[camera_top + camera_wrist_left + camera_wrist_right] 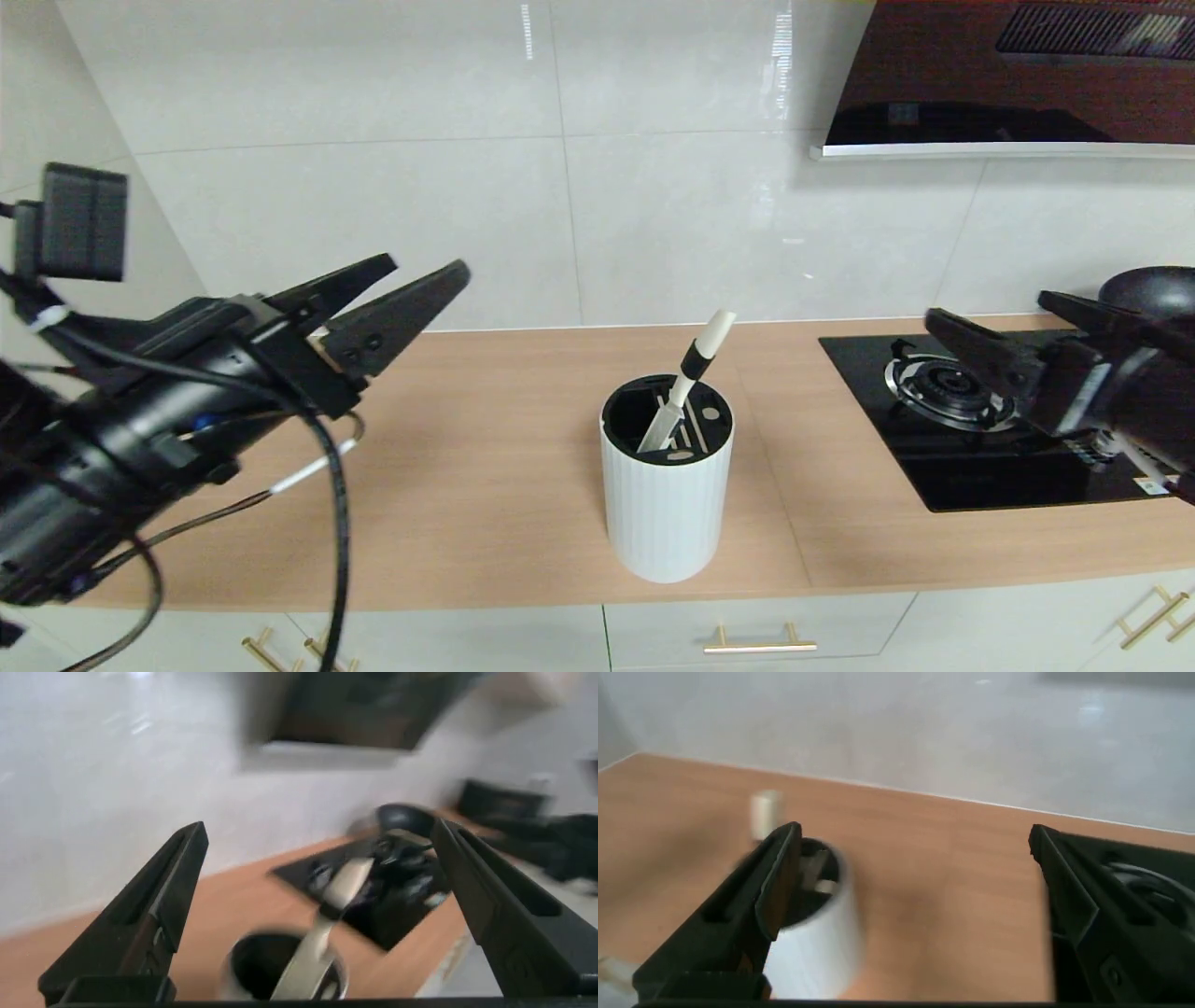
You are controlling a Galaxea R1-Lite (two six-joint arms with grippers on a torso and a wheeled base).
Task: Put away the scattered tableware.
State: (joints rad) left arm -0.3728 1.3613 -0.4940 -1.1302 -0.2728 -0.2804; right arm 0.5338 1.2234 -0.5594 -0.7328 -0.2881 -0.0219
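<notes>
Both grippers are hanging open and empty, your left gripper and right gripper flanking the white knife holder, where the knife is leaning blade-down with its handle jutting out. You are risking a knock: an arm sweeping low could catch that handle and tip the holder. Beyond, the wooden countertop is carrying a gas hob below the tiled wall and range hood.

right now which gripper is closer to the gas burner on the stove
Right. The right gripper hangs open beside the gas burner, over the stove. The left gripper is raised at the other end of the counter, past the white holder.
</notes>
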